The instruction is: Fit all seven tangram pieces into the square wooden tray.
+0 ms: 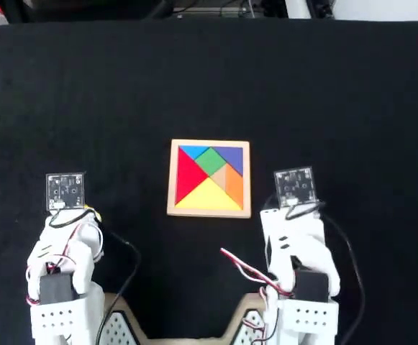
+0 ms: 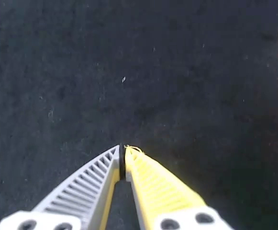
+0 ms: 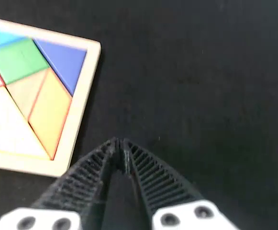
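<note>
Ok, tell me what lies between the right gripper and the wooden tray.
Just bare black tabletop between the right gripper and the wooden tray, seen in the right wrist view.

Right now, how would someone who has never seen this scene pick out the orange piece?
In the middle of the black table lies a square wooden tray. The orange piece sits along the tray's right edge in the high view, down to the lower corner. It is the only parallelogram; its neighbours, the dark blue piece, tan piece and yellow piece, are triangles.
</note>
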`<state>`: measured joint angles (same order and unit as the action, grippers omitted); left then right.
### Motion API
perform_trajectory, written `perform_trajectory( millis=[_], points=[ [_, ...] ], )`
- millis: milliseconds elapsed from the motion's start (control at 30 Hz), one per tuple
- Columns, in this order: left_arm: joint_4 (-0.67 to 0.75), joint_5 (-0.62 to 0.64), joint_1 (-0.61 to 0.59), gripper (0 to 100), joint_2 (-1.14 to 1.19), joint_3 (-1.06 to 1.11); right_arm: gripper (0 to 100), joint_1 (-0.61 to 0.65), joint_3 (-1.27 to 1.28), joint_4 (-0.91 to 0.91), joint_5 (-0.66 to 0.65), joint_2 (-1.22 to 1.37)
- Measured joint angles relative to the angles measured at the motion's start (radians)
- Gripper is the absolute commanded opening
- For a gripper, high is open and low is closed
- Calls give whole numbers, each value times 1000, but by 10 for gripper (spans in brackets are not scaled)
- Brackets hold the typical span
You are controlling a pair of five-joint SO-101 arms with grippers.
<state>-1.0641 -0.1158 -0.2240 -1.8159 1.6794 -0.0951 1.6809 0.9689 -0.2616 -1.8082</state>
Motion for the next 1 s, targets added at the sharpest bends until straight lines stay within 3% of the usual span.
perform_trajectory(
  millis=[167, 400, 767, 1000],
  points=[
    [-18, -2, 0, 30, 0, 0, 15, 3, 6, 46, 0, 0],
    [-192, 0, 0, 30, 0, 0, 12, 3, 6, 290, -2, 0],
    [-204, 0, 0, 30, 0, 0, 11, 0, 6, 313, 5, 0],
    [-204, 0, 0, 30, 0, 0, 14, 0, 6, 313, 245, 0]
  ],
)
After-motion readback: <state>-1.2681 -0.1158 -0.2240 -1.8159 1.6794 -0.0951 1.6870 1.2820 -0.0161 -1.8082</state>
